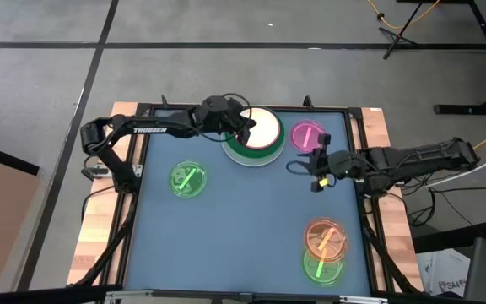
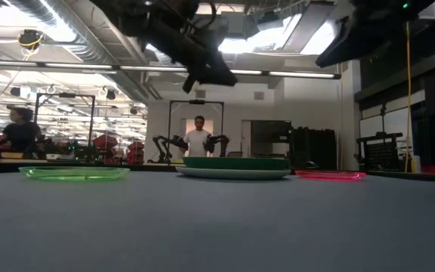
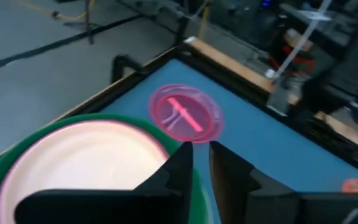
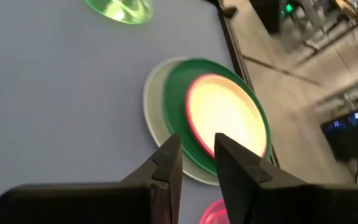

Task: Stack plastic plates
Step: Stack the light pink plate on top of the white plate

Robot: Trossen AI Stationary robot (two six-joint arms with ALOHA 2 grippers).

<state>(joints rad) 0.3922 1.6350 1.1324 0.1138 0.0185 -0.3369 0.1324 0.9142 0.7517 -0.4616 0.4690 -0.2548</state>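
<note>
A stack of large plates (image 1: 256, 139) rests on the table near its far edge: a pale plate (image 4: 154, 106) at the bottom, a dark green one (image 4: 176, 106) on it, and a cream one (image 3: 86, 162) on top with a hot pink rim showing around it. My left gripper (image 1: 247, 128) (image 3: 201, 152) hovers over the stack's middle, its fingers a narrow gap apart and holding nothing. My right gripper (image 1: 306, 165) (image 4: 197, 149) hangs in the air right of the stack, just nearer than a small translucent pink plate (image 1: 308, 135). It is also narrowly open and empty.
A small translucent green plate (image 1: 188, 179) lies left of centre. At the near right corner, an orange plate (image 1: 326, 236) overlaps another green one (image 1: 321, 267). A raised black frame (image 1: 226, 110) borders the blue table. A person (image 2: 198, 140) stands far behind it.
</note>
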